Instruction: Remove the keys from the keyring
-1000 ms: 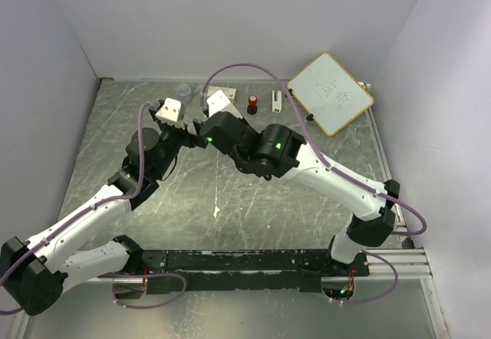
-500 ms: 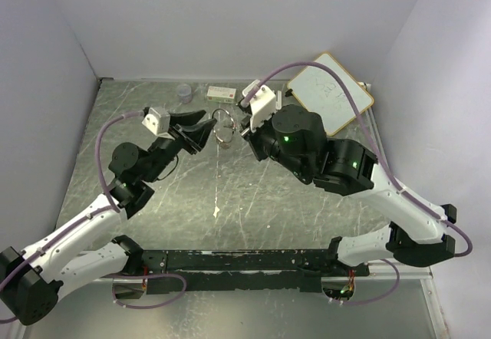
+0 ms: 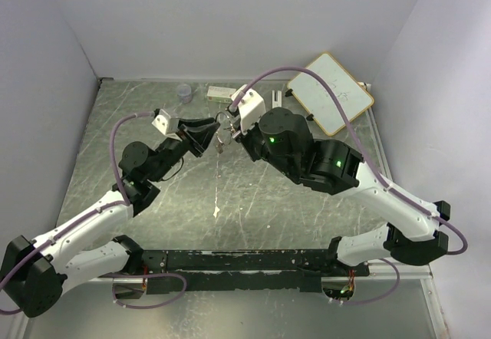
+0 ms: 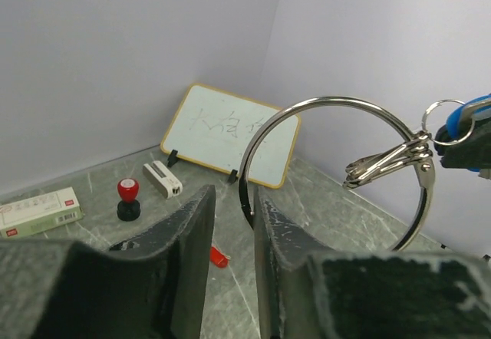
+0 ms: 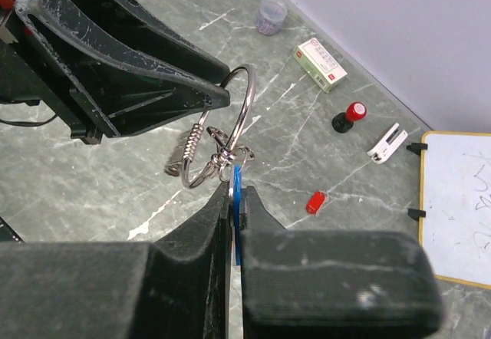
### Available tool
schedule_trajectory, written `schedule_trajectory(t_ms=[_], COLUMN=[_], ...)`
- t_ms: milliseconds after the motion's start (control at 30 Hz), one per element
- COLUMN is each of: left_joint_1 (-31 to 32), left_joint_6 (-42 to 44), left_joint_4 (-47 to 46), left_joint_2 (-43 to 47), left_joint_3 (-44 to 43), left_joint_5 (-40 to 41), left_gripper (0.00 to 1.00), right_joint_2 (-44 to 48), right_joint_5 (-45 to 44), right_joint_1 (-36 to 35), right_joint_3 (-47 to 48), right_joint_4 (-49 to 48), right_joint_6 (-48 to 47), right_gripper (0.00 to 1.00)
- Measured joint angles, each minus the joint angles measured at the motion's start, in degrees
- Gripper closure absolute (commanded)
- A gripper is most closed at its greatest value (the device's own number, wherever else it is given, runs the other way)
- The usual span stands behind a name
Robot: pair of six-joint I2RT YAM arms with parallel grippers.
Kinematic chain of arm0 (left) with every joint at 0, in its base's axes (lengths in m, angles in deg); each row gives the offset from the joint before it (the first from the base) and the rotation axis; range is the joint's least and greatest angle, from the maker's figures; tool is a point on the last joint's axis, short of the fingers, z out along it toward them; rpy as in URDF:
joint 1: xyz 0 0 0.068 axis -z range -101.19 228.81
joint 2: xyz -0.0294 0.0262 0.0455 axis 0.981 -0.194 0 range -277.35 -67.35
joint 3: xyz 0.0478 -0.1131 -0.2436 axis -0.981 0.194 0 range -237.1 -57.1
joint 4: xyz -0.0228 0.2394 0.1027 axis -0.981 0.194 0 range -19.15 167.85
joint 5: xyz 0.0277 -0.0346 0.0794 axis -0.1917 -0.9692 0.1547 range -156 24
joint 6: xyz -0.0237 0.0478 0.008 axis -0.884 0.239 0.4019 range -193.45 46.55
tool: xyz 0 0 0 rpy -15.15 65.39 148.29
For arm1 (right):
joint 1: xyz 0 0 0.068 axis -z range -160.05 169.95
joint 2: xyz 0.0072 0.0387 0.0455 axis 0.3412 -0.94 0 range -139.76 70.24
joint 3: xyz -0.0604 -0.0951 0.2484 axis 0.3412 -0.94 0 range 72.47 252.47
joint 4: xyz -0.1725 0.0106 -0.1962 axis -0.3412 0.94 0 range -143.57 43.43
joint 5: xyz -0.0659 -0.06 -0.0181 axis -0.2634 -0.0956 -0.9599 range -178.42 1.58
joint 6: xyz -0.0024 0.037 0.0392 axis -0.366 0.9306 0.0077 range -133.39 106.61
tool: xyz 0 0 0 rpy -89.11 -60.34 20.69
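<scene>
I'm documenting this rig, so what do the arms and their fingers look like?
The left arm and right arm have white links and black joints; green lights glow on the right. A lilac cable loops along each. Their fingers are black, wedge-shaped, scuffed whitish.

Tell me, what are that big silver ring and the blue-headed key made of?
The keyring looks like polished steel wire: thin, bright, with mirror-like glints. The head of the blue key seems smooth plastic, going by its even colour, though little shows.

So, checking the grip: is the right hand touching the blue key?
Touching. Right wrist view: the blue key sits pinched in the shut right hand.
</scene>
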Motion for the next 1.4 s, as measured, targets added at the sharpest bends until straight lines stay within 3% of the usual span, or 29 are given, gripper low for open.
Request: schedule_trajectory(t_ms=[133,367,533,767,1133,1233,1300,1400], left_joint_1=[-0.2,-0.8,-1.0,-1.0,-1.4,-1.7,-2.0,-2.4], left_joint_6=[0.0,-1.1,-2.3,-4.1,-2.7,-1.8,-1.0,0.2], left_joint_4=[-1.9,-6.3,-11.8,-19.2,-19.7,-19.5,-19.0,-18.1], left_joint_2=[0.0,-1.6,-4.5,-10.5,-10.4,-8.6,-7.0,-4.9], left_joint_3=[0.7,2.0,2.3,1.7,0.4,0.4,0.4,0.4], left_joint_5=[-1.0,-2.3,-3.6,-7.0,-6.7,-5.6,-4.2,-2.8], left_gripper=[0.54,0.55,0.66,0.93,0.93,0.93,0.93,0.93], right_joint_2=[0.0,0.0,0.1,0.5,3.0,4.0,4.9,5.2], right_joint_5=[-0.3,0.3,2.4,4.3,3.7,2.7,1.5,-0.6], right_joint_1=[0.0,0.0,0.0,0.1,0.1,0.1,0.0,0.0], right_joint_3=[0.0,0.0,-0.2,-2.8,-6.9,-8.4,-10.3,-12.8], right_joint_4=[-0.1,-0.1,-0.5,-1.4,-4.9,-6.5,-7.7,-9.0], right_joint_6=[0.0,-0.1,-0.5,-1.2,-1.2,-1.2,-1.1,-0.9], right_gripper=[1.00,1.00,1.00,1.00,1.00,0.79,0.59,0.43])
